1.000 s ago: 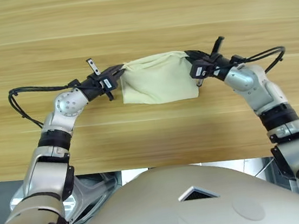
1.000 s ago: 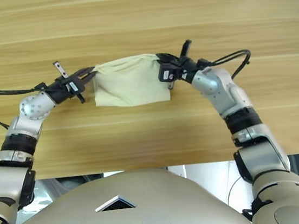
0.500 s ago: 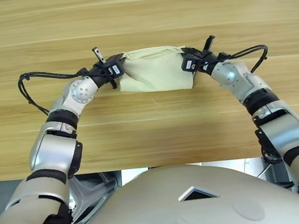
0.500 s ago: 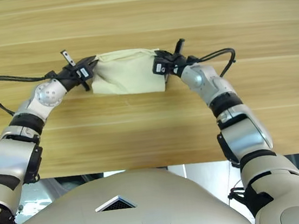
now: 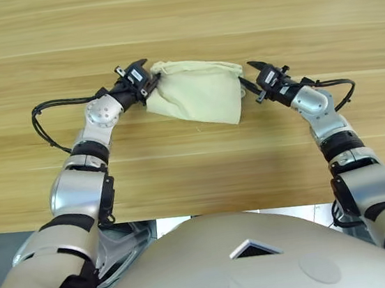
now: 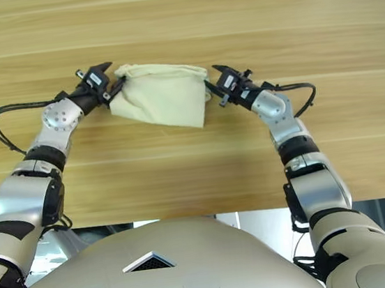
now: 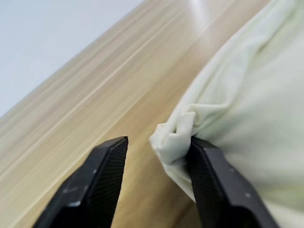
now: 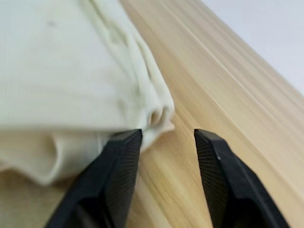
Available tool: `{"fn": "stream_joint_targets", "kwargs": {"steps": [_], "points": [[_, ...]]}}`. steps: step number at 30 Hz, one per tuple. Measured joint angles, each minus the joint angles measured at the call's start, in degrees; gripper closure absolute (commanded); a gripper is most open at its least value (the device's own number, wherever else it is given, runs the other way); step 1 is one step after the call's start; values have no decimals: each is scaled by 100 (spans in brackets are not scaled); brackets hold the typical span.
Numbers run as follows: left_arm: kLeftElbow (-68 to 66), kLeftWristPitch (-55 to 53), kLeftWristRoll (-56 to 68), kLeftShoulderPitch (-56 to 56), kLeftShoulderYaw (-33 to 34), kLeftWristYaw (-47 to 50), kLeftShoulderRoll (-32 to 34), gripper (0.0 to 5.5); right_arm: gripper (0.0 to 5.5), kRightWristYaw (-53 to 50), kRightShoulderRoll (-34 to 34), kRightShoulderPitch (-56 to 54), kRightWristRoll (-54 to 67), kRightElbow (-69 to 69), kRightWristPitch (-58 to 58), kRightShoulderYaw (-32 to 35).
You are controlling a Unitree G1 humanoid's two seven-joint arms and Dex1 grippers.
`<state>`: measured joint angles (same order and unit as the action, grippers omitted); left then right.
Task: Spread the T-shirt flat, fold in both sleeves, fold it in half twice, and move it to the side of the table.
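I see the folded T-shirt (image 5: 197, 95) lying on the desk (image 5: 177, 19); my left claw (image 7: 159, 142) and right claw (image 8: 168, 135) are both spread, 1 at each far corner.

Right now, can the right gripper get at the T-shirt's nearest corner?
Likely yes: the right gripper is open, a corner of the T-shirt sits by one finger, with only bare table around.
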<state>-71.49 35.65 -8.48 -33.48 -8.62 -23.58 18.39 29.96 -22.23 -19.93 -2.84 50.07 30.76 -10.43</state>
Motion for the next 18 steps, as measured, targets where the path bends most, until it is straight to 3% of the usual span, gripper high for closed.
{"fn": "stream_joint_targets", "kwargs": {"steps": [5, 13, 15, 18], "points": [[-159, -367, 609, -33, 692, -182, -110, 207, 223, 351, 192, -357, 756, 569, -387, 739], [81, -385, 2055, -23, 1749, -2832, -601, 202, 90, 705, 305, -672, 1237, 1123, -639, 1403], [272, -451, 2465, 17, 1953, -3670, -727, 232, 54, 798, 341, -684, 1248, 1081, -406, 1457], [578, -685, 3096, 107, 2325, -4602, -896, 290, 45, 1077, 483, -609, 1331, 586, 197, 1501]]}}
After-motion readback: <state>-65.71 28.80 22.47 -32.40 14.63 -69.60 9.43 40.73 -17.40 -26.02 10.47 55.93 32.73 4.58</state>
